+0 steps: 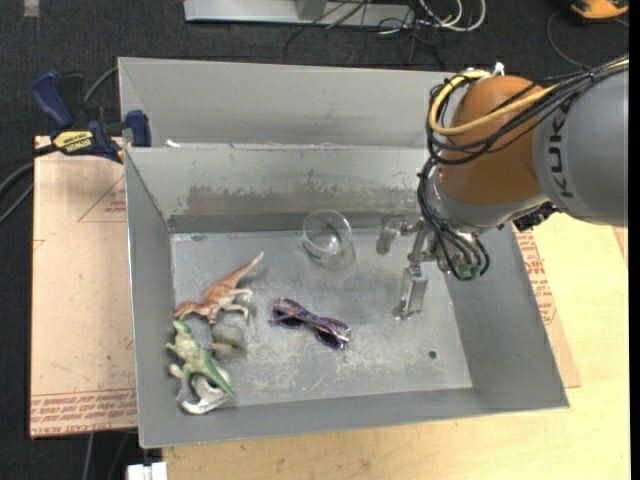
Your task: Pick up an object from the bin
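My gripper [397, 276] hangs over the right half of the bin floor, its fingers spread open with nothing between them. A clear plastic cup [327, 236] lies just to its left, near the back wall. A pair of purple sunglasses [312, 323] lies on the floor to the lower left of the gripper, apart from it.
At the bin's left side lie an orange toy dinosaur [220, 290], a green toy dinosaur [200, 360], a small grey lump [230, 336] and a white piece [200, 401]. The arm's orange cover and cables hang over the bin's back right corner.
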You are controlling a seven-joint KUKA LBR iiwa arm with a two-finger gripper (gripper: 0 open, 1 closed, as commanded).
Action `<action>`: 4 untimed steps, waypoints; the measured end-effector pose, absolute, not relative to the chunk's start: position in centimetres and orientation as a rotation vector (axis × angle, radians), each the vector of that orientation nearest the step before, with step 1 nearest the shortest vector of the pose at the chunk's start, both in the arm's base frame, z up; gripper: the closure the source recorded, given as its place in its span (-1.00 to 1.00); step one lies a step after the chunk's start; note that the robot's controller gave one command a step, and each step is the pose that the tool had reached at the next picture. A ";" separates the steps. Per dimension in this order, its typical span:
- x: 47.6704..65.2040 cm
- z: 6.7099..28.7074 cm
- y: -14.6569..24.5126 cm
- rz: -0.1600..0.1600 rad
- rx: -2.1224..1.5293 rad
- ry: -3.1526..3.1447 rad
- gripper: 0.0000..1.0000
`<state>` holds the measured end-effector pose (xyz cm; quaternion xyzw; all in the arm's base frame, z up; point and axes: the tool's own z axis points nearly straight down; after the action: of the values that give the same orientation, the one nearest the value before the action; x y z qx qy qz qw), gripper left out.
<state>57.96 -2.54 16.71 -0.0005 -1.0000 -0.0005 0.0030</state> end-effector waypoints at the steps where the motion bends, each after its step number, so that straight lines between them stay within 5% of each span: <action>1: 58.1 17.2 -2.5 -0.001 0.000 -3.143 -1.00; 2: 60.2 9.3 3.5 -0.004 -0.013 -3.143 -1.00; 3: 55.6 9.4 2.7 -0.003 0.156 -3.134 -1.00; 4: 55.7 7.9 6.4 -0.004 0.145 -3.142 -1.00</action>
<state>55.72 6.45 7.90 0.0462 -0.9989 -0.0013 -0.0018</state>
